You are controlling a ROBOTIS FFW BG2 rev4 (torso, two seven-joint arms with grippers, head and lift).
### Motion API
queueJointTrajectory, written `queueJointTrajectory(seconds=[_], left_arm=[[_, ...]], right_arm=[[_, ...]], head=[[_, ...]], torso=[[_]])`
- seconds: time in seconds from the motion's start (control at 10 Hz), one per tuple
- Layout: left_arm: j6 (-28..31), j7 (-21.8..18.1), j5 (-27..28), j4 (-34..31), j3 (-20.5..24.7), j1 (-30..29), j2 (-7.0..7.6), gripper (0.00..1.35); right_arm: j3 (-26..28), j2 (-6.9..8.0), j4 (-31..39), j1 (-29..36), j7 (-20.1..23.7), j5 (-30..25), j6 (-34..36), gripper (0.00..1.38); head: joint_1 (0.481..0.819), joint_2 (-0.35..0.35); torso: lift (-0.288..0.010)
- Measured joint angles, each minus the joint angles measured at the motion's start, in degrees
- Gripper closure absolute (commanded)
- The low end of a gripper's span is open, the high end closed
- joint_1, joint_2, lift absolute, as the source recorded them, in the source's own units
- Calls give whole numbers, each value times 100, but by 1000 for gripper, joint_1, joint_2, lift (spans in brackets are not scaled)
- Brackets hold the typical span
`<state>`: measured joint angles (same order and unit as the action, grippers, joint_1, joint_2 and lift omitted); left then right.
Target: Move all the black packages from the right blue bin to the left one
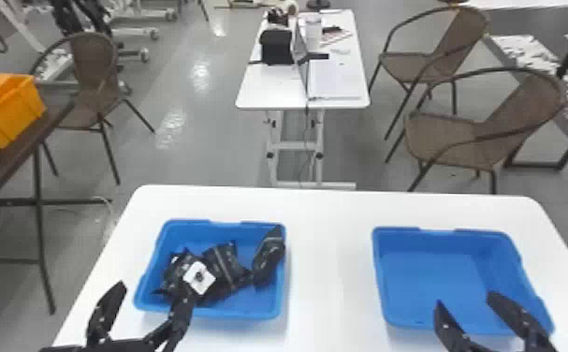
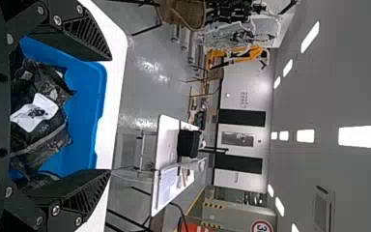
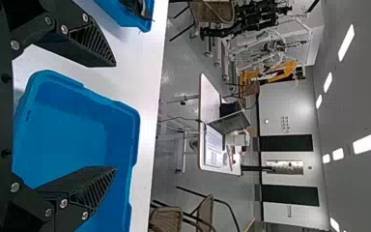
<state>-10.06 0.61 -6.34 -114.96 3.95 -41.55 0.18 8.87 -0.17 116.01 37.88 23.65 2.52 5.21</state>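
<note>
The black packages (image 1: 224,267) lie in the left blue bin (image 1: 245,314), just to the right and far side of the left gripper (image 1: 157,286), whose fingers stand apart with nothing between them. The rightmost package slants from near left to far right along the bin's right wall. The right gripper (image 1: 465,300), also spread, is at the near side of the right blue bin (image 1: 430,281), well apart from them. The transfer looks complete, so the left arm probably needs only a clean withdrawal. Both bins sit on a white table (image 1: 329,262), with wicker chairs (image 1: 465,135) beyond
</note>
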Motion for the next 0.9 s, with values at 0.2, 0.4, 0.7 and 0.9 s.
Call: queueJointTrajectory(seconds=[0.2,0.4,0.7,0.9], left_arm=[[11,0,-58,14,-7,-8,7,219],[12,0,-61,17,-9,-7,8,219],[28,0,-74,17,-16,31,43,219],[37,0,-77,10,-40,72,112,219]], right_arm=[[0,0,23,-12,8,23,131,291],[0,0,41,-10,8,5,155,291],[-1,0,59,-1,-17,-14,104,291],[-2,0,59,0,-28,-30,75,291]], head=[[695,74],[695,74],[695,72],[695,68]], torso=[[0],[0],[0],[0]])
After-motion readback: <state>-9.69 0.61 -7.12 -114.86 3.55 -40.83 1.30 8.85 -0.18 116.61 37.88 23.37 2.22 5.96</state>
